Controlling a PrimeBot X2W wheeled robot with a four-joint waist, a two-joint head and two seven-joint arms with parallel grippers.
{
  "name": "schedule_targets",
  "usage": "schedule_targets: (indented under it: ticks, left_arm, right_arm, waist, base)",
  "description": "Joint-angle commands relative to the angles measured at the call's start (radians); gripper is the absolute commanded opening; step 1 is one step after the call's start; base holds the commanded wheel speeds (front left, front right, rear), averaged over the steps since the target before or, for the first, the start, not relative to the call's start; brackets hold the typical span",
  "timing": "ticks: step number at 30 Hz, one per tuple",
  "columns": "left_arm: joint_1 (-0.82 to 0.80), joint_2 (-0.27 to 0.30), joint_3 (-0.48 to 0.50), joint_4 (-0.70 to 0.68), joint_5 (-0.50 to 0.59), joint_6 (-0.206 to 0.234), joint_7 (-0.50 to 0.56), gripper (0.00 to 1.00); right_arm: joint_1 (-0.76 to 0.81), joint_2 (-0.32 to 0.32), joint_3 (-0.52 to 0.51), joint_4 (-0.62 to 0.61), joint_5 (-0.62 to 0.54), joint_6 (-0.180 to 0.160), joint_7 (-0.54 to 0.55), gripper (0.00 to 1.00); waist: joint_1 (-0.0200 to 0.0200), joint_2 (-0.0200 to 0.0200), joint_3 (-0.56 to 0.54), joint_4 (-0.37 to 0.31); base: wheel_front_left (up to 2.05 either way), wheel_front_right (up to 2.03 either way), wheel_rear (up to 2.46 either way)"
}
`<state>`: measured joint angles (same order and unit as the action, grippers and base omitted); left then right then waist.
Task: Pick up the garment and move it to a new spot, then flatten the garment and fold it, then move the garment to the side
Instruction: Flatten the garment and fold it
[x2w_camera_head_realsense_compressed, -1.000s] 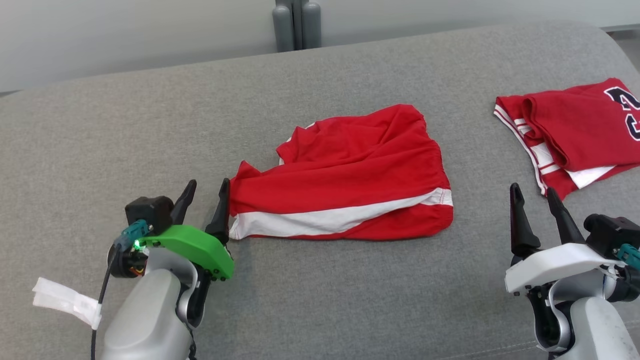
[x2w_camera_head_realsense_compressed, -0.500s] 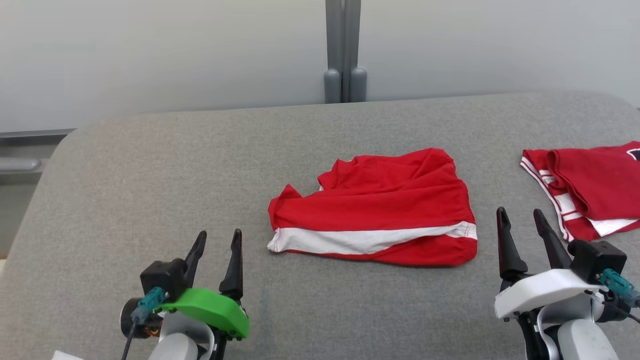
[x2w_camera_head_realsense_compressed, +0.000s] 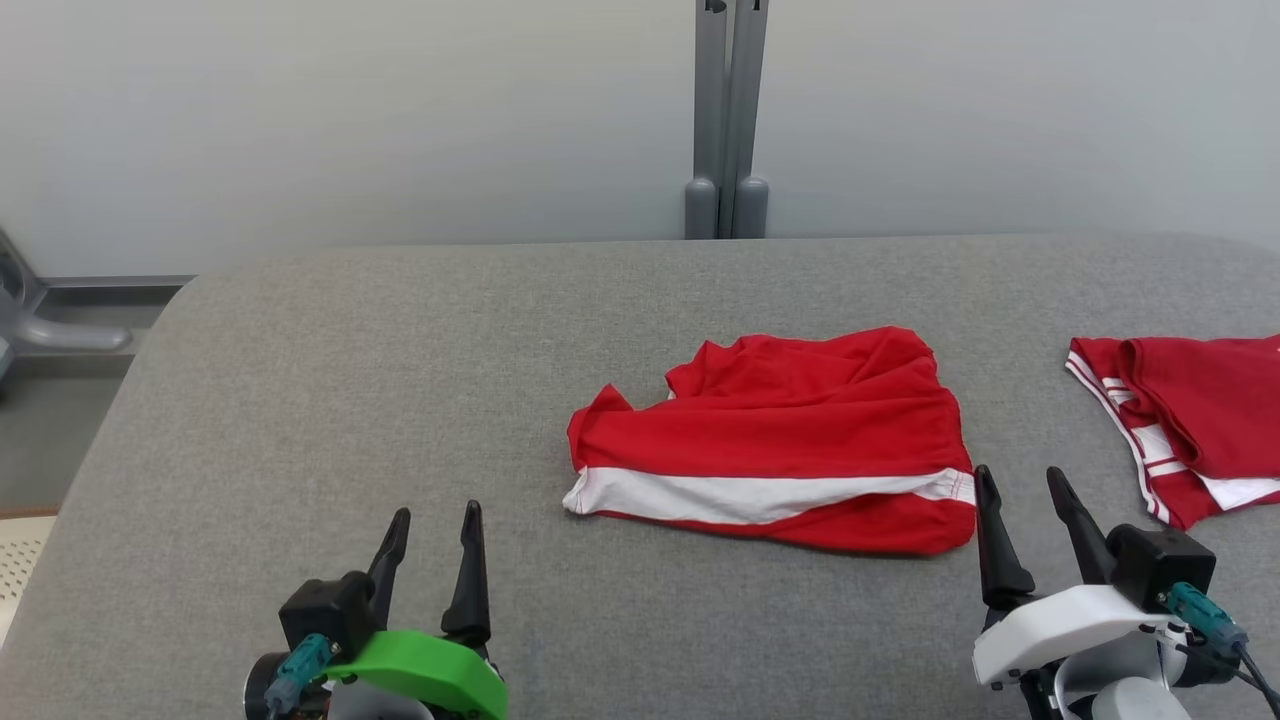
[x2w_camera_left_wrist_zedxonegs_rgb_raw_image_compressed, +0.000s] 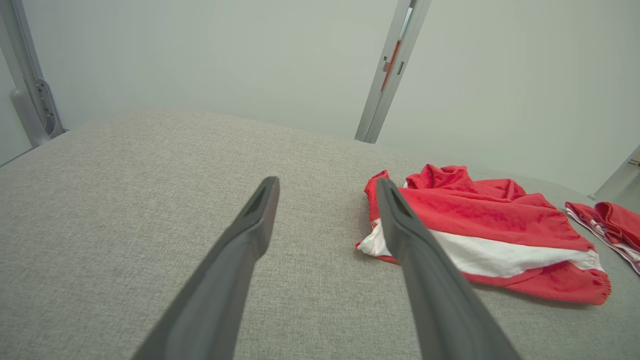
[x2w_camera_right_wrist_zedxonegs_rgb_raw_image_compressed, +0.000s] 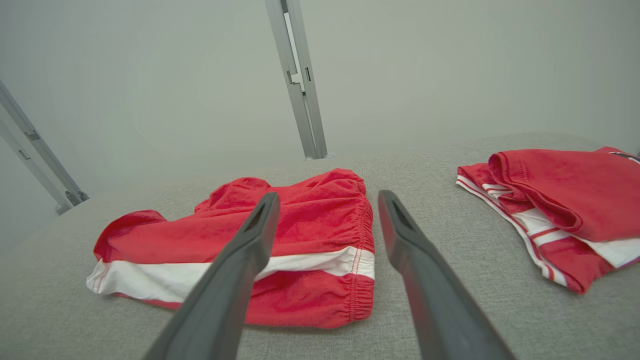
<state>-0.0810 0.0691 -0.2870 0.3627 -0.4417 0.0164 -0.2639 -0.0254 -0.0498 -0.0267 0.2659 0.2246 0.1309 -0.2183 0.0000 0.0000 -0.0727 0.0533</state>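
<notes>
**Head view.** A pair of red shorts (x2w_camera_head_realsense_compressed: 780, 440) with a white band across its near half lies on the grey fabric-covered tabletop (x2w_camera_head_realsense_compressed: 350, 400), right of centre. It is roughly flattened, with wrinkles along the far edge and the gathered waistband at its right end. A folded red jersey (x2w_camera_head_realsense_compressed: 1190, 420) with white trim lies well apart from it, at the right edge of the tabletop. The left end effector (x2w_camera_head_realsense_compressed: 435, 510), on a green mount, is at the lower left with its two dark fingers spread wide and nothing between them; it stands well apart from the shorts. The right end effector (x2w_camera_head_realsense_compressed: 1020, 472), on a white mount, is at the lower right, equally wide and empty, its inner finger just beside the shorts' near right corner. A grey metal post (x2w_camera_head_realsense_compressed: 727, 120) rises behind the tabletop against a pale wall.

**Left wrist view.** The left end effector (x2w_camera_left_wrist_zedxonegs_rgb_raw_image_compressed: 327, 181) is over bare fabric, and the shorts (x2w_camera_left_wrist_zedxonegs_rgb_raw_image_compressed: 490, 215) lie beyond its right finger.

**Right wrist view.** The right end effector (x2w_camera_right_wrist_zedxonegs_rgb_raw_image_compressed: 328, 195) frames the waistband end of the shorts (x2w_camera_right_wrist_zedxonegs_rgb_raw_image_compressed: 300, 220); the jersey (x2w_camera_right_wrist_zedxonegs_rgb_raw_image_compressed: 565, 195) lies to the right.
</notes>
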Motion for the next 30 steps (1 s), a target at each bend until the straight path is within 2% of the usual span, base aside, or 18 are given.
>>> schedule_targets:
  ticks: [1,14,22,30]
  left_arm:
    - [0.008,-0.004,0.003,-0.002,0.006,-0.004,0.0,1.0]
    - [-0.021,-0.005,-0.012,0.016,0.025,-0.016,0.002,1.0]
    - [-0.109,0.018,-0.085,0.121,0.059,-0.061,0.094,1.0]
    - [-0.245,0.023,-0.089,0.264,0.058,-0.071,0.138,1.0]
  right_arm:
    - [-0.002,-0.002,0.001,0.009,-0.007,-0.001,-0.007,1.0]
    - [-0.032,-0.002,0.0,0.055,-0.016,-0.001,-0.023,1.0]
    - [-0.065,-0.002,0.036,0.074,-0.014,-0.001,-0.015,1.0]
    - [-0.113,-0.002,0.062,0.082,-0.004,-0.001,-0.018,1.0]
  waist:
    - [0.0,0.0,0.002,-0.001]
    - [0.0,0.0,0.019,-0.012]
    - [0.0,0.0,0.079,-0.068]
    - [0.0,0.0,0.174,-0.142]
  base:
    - [0.0,0.0,0.0]
    - [0.0,0.0,0.0]
    - [0.0,0.0,0.0]
    - [0.0,0.0,0.0]
